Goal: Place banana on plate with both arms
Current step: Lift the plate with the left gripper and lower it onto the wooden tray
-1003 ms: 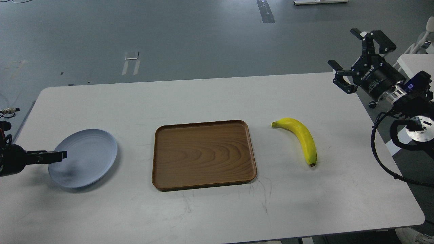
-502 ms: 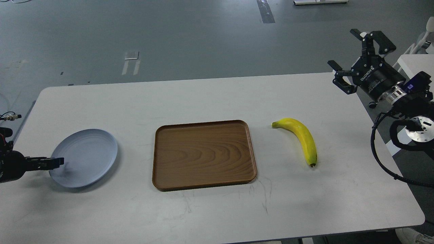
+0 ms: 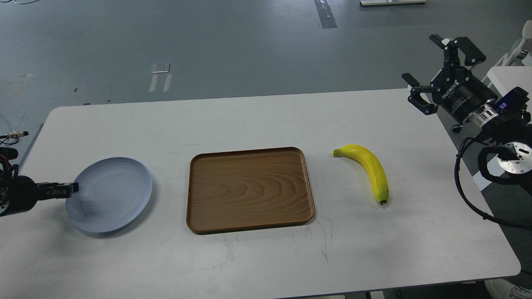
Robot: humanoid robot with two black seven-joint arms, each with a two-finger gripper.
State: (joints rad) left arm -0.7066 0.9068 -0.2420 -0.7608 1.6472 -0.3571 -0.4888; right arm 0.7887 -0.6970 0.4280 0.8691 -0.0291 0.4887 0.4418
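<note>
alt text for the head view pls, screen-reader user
A yellow banana lies untouched on the right of a white table, a brown wooden tray sits mid-table, and a pale blue plate sits on the left. The left tool is at the plate's left rim. The right tool hangs open, above the table's far right corner.

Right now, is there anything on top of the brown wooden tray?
Nothing lies on the wooden tray; its whole inner surface shows bare wood grain. The banana lies on the table to its right, the plate to its left. What is under the tray is covered.
</note>
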